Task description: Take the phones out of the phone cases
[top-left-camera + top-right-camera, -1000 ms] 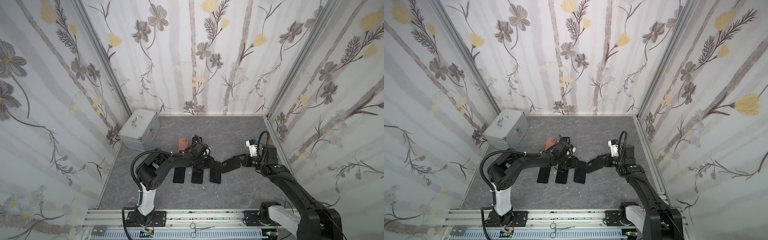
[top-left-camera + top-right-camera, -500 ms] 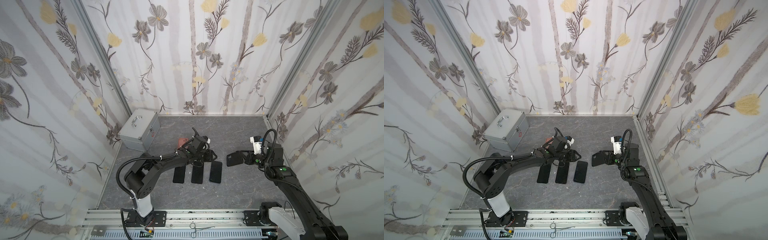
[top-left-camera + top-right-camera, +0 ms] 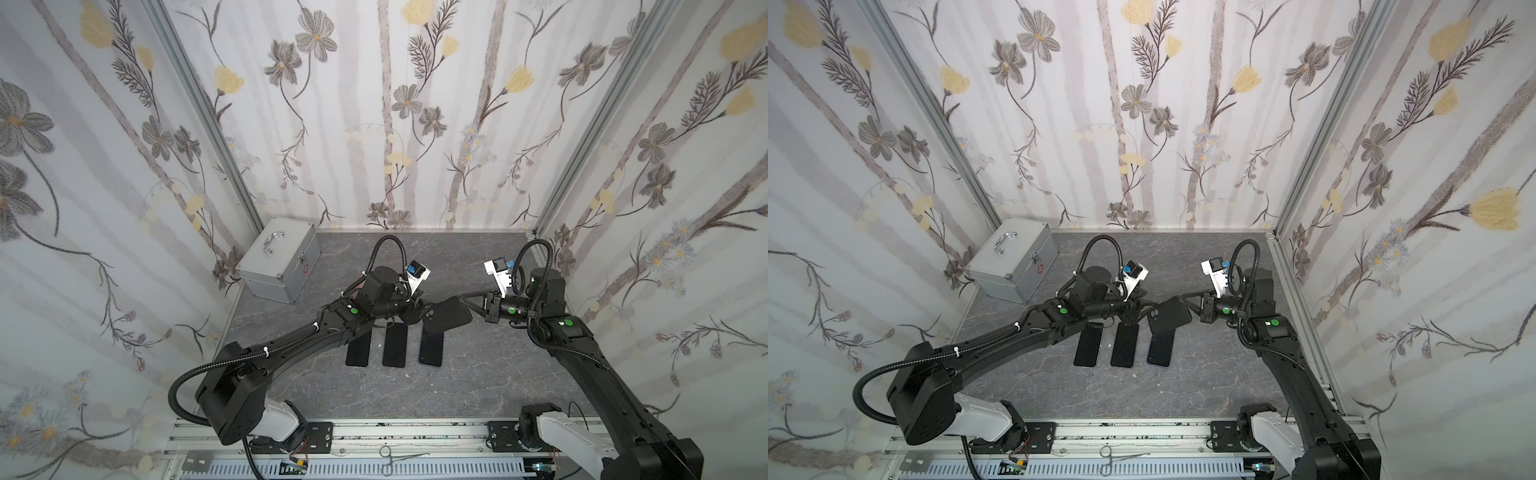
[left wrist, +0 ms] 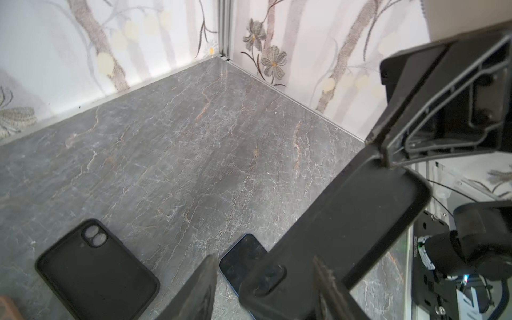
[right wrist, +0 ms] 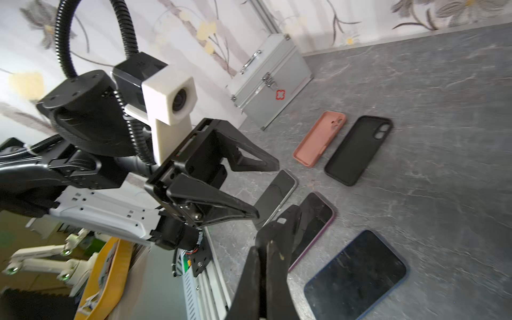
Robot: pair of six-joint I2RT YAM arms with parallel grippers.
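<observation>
Right gripper (image 3: 469, 306) clamped on one short end of phone case (image 3: 446, 318), which hangs over the far end of the rightmost bare phone. Left gripper (image 3: 415, 313) sits just beside the camera end. Long axis runs gripper to gripper, back face up.

Left wrist: left fingers (image 4: 206, 279) apart, straddling the camera end.

Right wrist: case edge-on. Phone inside? Cannot tell.

Judged light, bendy, matt. Peel at a corner lip.

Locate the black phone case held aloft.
The black phone case hangs at centre in both top views, pinched by the right gripper above the rightmost table phone, beside the left gripper.
</observation>
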